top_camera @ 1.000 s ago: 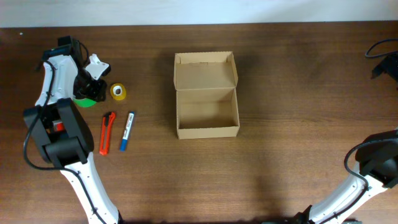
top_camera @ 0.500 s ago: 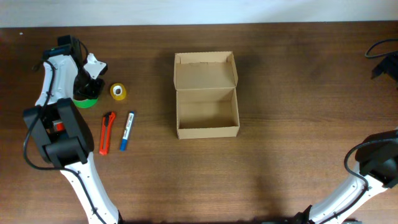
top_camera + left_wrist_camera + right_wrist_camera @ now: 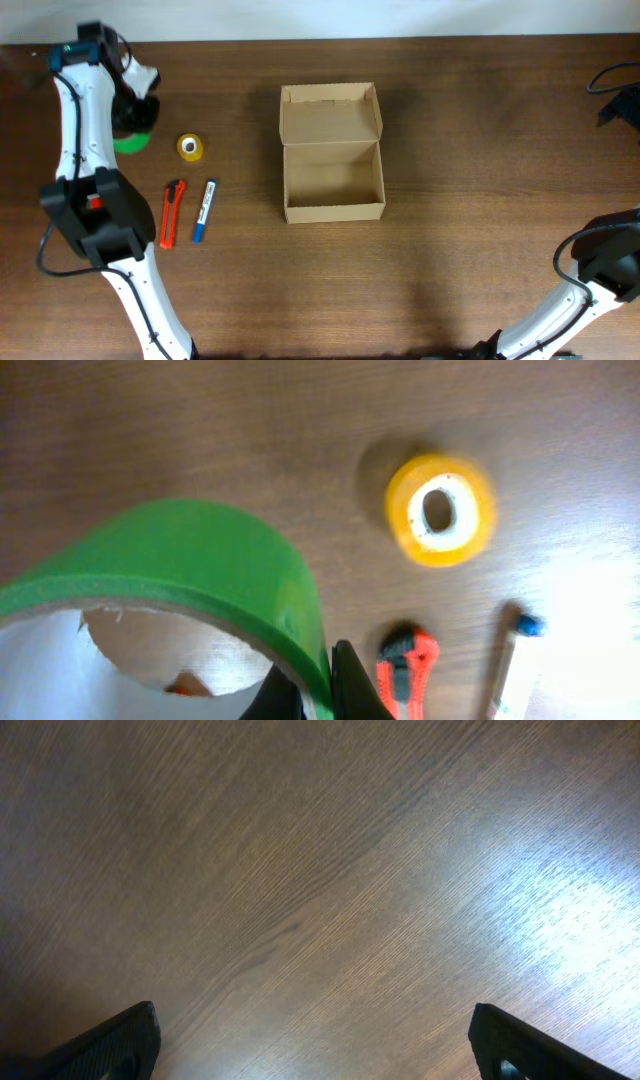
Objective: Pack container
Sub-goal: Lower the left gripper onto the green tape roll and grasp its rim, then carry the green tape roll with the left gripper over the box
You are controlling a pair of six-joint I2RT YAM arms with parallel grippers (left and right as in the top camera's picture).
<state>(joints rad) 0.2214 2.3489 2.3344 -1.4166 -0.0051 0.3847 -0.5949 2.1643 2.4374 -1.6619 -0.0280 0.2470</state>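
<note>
Left gripper [image 3: 318, 695] pinches green tape [image 3: 190, 560] wall, roll cut off by frame; yellow tape [image 3: 440, 510] ahead-right. Right gripper [image 3: 318, 1045] wide open, only tips visible.

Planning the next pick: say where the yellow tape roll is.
In the overhead view, the yellow tape roll lies left of the open container, just above the red cutter and blue marker.

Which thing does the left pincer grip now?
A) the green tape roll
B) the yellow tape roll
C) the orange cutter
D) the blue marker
A: the left pincer is shut on the wall of the green tape roll; the yellow tape roll, the orange cutter and the blue marker lie apart on the table.
</note>
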